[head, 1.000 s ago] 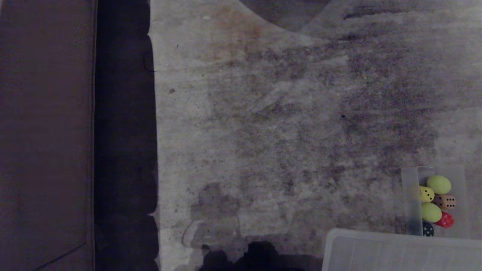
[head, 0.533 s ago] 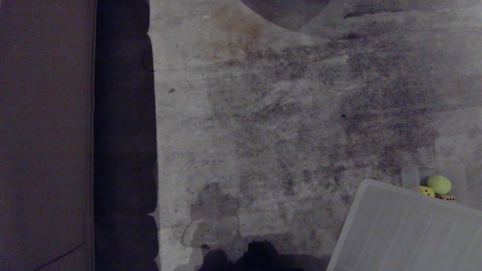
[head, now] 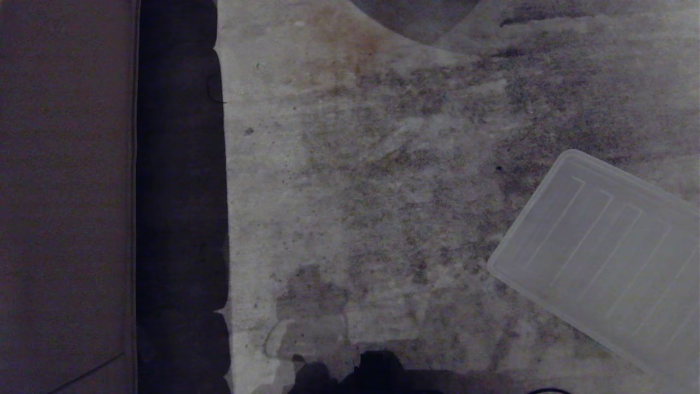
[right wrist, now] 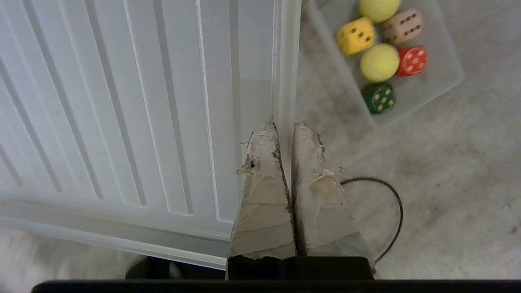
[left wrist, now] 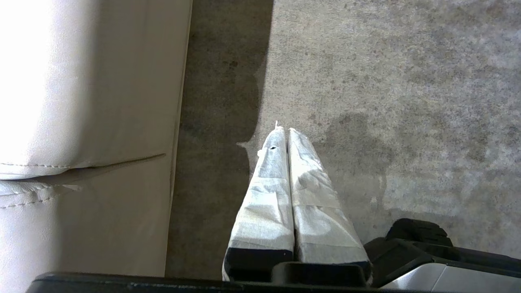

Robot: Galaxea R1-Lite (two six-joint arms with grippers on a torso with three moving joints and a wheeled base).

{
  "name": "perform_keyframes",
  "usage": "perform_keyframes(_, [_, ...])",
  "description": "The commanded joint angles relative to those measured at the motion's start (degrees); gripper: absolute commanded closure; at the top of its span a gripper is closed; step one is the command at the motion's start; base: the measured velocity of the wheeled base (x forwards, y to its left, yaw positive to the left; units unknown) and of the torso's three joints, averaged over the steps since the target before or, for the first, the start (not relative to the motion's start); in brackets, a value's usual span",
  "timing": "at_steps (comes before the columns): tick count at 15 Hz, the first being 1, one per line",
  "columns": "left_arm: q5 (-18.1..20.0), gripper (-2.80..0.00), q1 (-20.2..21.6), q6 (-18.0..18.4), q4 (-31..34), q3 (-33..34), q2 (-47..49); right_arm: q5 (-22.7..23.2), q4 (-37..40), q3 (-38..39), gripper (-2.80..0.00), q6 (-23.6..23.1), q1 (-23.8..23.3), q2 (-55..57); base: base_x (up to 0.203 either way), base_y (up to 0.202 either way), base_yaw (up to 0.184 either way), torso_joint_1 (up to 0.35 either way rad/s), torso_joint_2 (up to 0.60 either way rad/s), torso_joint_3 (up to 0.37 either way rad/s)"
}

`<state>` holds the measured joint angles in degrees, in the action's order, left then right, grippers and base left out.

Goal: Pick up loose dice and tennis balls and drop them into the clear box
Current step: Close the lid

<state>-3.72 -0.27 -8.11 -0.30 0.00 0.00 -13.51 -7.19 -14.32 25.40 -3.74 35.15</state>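
On the stained carpet (head: 383,164), I see the ribbed lid (head: 601,251) hiding the clear box (right wrist: 443,77) from the head view, its edge pinched by the right gripper (right wrist: 285,126); left gripper (left wrist: 285,130) pressed together, empty.

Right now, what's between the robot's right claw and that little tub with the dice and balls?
In the right wrist view, only bare carpet separates the right gripper, shut on the ribbed lid's edge, from the clear box.
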Motion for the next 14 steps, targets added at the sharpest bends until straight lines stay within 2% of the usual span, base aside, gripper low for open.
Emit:
perform_keyframes(1, [-0.1,0.00,0.0,-0.1,0.0,0.1,0.1,-1.5,-9.8,0.4,0.00,0.8,-1.8,14.2,0.000,0.000,0.000,0.000,0.00,0.000])
perform_keyframes(4, [-0.1,0.00,0.0,-0.1,0.0,0.1,0.1,-4.2,-17.5,1.5,0.00,2.9,-3.5,22.1,0.000,0.000,0.000,0.000,0.00,0.000])
perform_keyframes(7, [-0.1,0.00,0.0,-0.1,0.0,0.1,0.1,-4.7,-18.2,-0.4,0.00,8.2,-11.2,28.1,0.000,0.000,0.000,0.000,0.00,0.000])
perform_keyframes(8, [-0.1,0.00,0.0,-0.1,0.0,0.1,0.0,-4.7,-18.0,-1.4,0.00,11.4,-13.2,30.1,0.000,0.000,0.000,0.000,0.00,0.000])
perform_keyframes(11, [-0.1,0.00,0.0,-0.1,0.0,0.1,0.1,-4.2,-16.7,-3.7,0.00,16.7,-18.4,35.3,0.000,0.000,0.000,0.000,0.00,0.000])
perform_keyframes(14, [-0.1,0.00,0.0,-0.1,0.0,0.1,0.1,-2.5,-16.8,-5.9,0.00,21.8,-21.6,42.1,0.000,0.000,0.000,0.000,0.00,0.000])
